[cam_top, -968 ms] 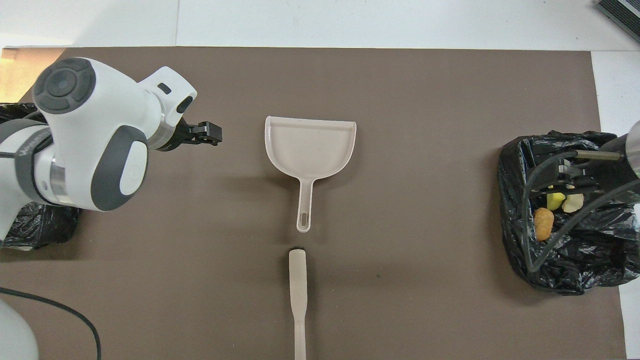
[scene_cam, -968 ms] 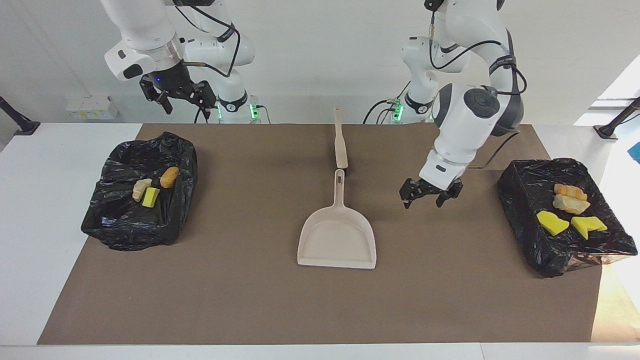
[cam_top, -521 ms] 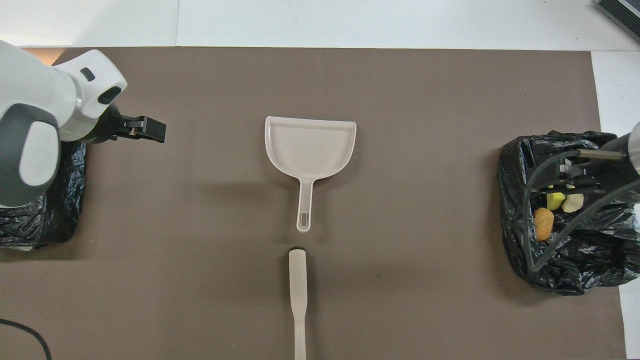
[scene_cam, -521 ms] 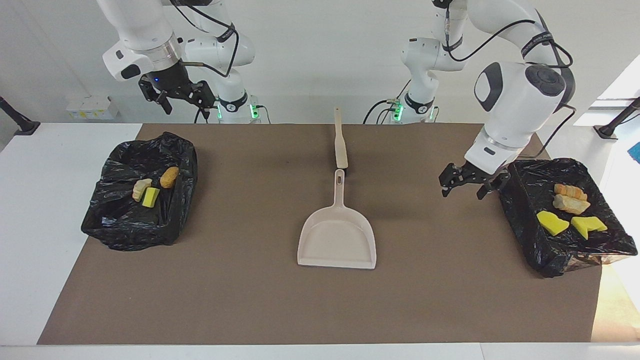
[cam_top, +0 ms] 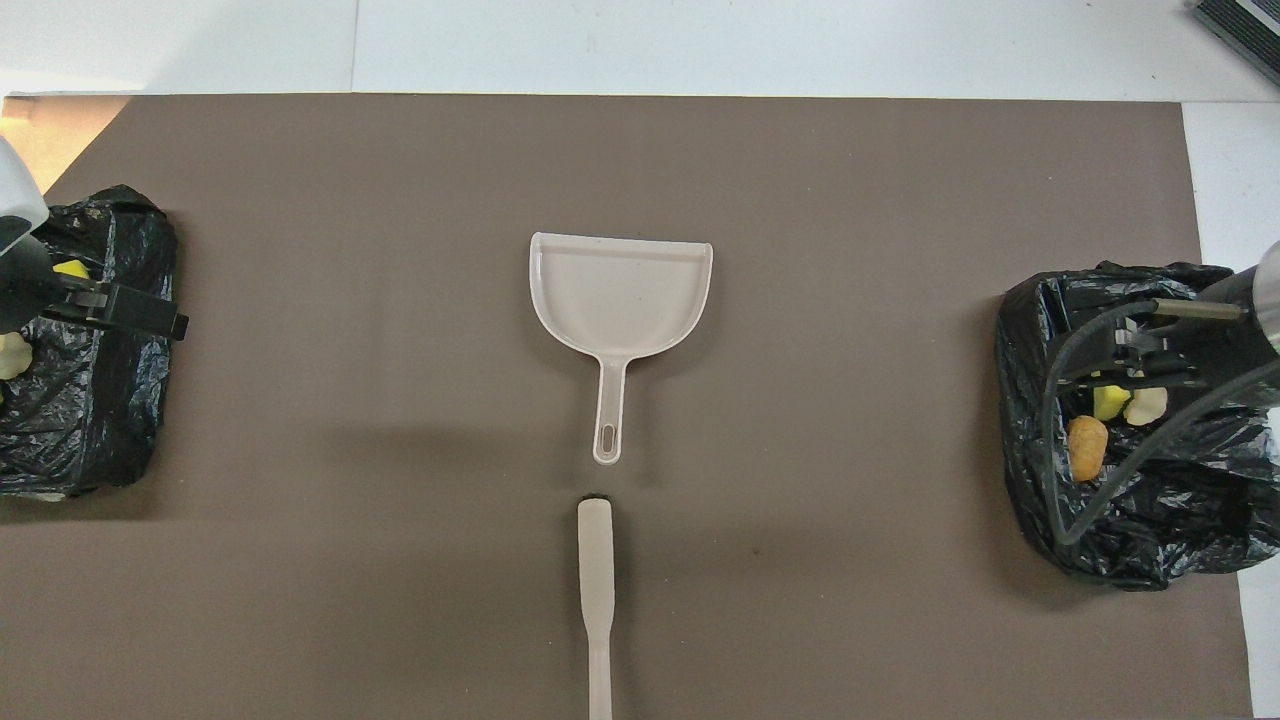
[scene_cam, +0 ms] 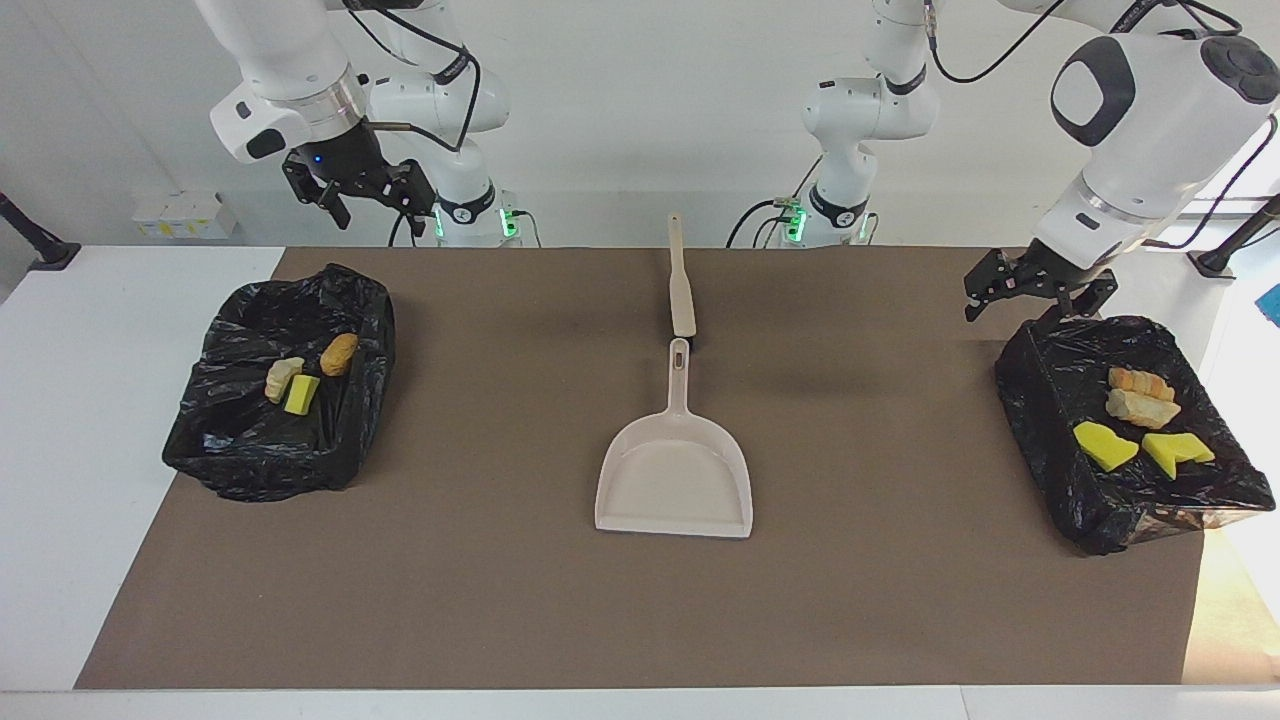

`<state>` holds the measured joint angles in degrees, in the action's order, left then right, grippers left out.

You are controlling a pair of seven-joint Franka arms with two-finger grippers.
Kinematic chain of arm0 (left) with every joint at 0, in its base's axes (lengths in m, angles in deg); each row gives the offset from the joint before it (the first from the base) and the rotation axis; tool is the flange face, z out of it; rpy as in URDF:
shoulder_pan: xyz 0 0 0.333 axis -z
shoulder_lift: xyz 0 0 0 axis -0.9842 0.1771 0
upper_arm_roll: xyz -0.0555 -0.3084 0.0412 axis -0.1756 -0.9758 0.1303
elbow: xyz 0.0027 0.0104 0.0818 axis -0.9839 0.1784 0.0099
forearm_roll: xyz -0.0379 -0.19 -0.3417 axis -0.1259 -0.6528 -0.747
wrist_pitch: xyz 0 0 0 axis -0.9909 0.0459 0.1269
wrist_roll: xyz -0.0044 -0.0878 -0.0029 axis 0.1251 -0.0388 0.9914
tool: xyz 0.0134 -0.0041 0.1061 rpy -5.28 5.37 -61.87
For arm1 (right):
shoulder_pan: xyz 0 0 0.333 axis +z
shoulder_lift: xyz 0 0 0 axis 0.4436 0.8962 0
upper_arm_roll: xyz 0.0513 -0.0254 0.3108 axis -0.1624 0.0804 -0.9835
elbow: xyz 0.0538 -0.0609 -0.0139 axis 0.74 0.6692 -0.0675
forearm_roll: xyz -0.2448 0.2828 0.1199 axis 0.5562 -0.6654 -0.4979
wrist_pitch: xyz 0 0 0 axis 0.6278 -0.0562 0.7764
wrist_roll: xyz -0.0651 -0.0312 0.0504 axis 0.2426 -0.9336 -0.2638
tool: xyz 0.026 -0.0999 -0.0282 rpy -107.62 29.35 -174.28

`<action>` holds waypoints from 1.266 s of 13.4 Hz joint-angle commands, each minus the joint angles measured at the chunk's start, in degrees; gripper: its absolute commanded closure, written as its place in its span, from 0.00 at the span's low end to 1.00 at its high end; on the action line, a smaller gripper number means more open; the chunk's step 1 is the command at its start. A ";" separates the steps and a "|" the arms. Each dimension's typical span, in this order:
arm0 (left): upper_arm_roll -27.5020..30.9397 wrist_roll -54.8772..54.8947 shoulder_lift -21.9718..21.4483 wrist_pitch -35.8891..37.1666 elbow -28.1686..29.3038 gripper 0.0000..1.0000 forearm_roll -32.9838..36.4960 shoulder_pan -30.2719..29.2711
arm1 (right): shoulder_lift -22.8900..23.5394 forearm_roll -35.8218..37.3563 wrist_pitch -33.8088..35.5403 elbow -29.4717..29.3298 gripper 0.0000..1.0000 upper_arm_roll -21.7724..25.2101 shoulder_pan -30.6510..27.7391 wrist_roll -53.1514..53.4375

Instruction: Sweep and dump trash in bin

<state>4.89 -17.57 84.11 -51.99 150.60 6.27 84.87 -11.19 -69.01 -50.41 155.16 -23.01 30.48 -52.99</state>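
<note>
Black-fingered right gripper [scene_cam: 372, 203]: upper left of the facing view, up in the air over the table edge by its own base; fingers spread wide, holding and touching nothing
Bin at the view's left [scene_cam: 255, 450]: a black-bagged bin on the brown mat [scene_cam: 500, 600], toward the right arm's end of the table
Trash in that bin: three scraps close together on the black plastic, a pale beige lump [scene_cam: 281, 378], a green-and-yellow sponge [scene_cam: 301, 394] just beside it and a brown oval lump [scene_cam: 338, 353]
Brush [scene_cam: 681, 285]: centre top, lying flat, its handle pointing at the robots
Dustpan [scene_cam: 674, 485]: centre, flat on the mat with nothing in it, handle tip just short of the brush
Left gripper [scene_cam: 1030, 300]: upper right, over the rim of the second bin that lies nearest the robots; fingers wide apart, nothing between them
Bin at the view's right [scene_cam: 1050, 480]: black-bagged, toward the left arm's end
Trash in it: an orange lump [scene_cam: 1135, 380] touching a pale beige lump [scene_cam: 1142, 408], and two yellow sponge chunks [scene_cam: 1103, 445] [scene_cam: 1175, 450]
Change: a second ago the left gripper hung low over the mat beside the dustpan; it has since risen and swung out to the bin, while the right gripper has barely shifted and all seven scraps lie as before
</note>
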 commanded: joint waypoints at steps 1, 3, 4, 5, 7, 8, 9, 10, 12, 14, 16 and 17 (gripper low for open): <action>-1.07 -0.30 -2.55 4.23 0.57 0.00 3.53 0.12 | -0.83 -1.10 -1.43 1.18 0.00 -0.09 -0.80 -1.30; -0.98 -0.48 -4.41 4.32 3.56 0.00 3.53 -0.06 | -0.83 -1.02 -1.51 1.09 0.00 -0.09 -0.80 -1.73; -0.98 -0.48 -6.07 3.63 5.57 0.00 3.53 -0.15 | -0.83 -1.01 -1.43 1.18 0.00 0.00 -0.80 -1.73; -0.98 -0.48 -7.30 2.66 6.90 0.00 3.53 -0.24 | -0.83 -1.01 -1.43 1.27 0.00 0.09 -0.80 -1.65; -0.28 -0.22 -7.66 3.35 6.74 0.00 3.53 -0.24 | -0.83 -1.01 -1.43 1.18 0.00 0.18 -0.89 -1.56; -0.28 -0.48 -7.32 3.18 6.13 0.00 3.53 -0.24 | -0.92 -1.01 -1.43 1.27 0.00 0.18 -0.80 -1.56; -0.28 -0.31 -6.88 3.35 4.82 0.00 3.53 -0.24 | -0.92 -1.01 -1.43 1.36 0.00 0.18 -0.80 -1.47; -0.37 -0.48 -6.87 2.92 4.54 0.00 3.53 -0.07 | -0.92 -1.01 -1.43 1.36 0.00 0.18 -0.80 -1.38; -0.37 -1.44 -7.22 2.30 4.37 0.00 3.53 0.20 | -0.92 -1.01 -1.77 1.36 0.00 0.18 -0.80 -1.12; -0.37 -1.36 -7.49 1.42 4.45 0.00 3.53 0.02 | -0.92 -1.01 -2.39 1.44 0.00 0.18 -0.80 -1.12; -0.37 -1.62 -7.58 1.42 4.54 0.00 3.53 -0.15 | -0.92 -1.01 -2.39 1.53 0.00 0.18 -0.80 -1.12; -0.37 -1.53 -7.49 1.33 4.45 0.00 3.53 -0.15 | -1.01 -1.01 -2.39 1.53 0.00 0.18 -0.80 -1.12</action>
<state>4.59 -18.38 77.44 -49.63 154.45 8.92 84.78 -11.19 -69.01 -51.46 155.21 -22.75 30.42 -52.99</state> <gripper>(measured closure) 0.000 0.000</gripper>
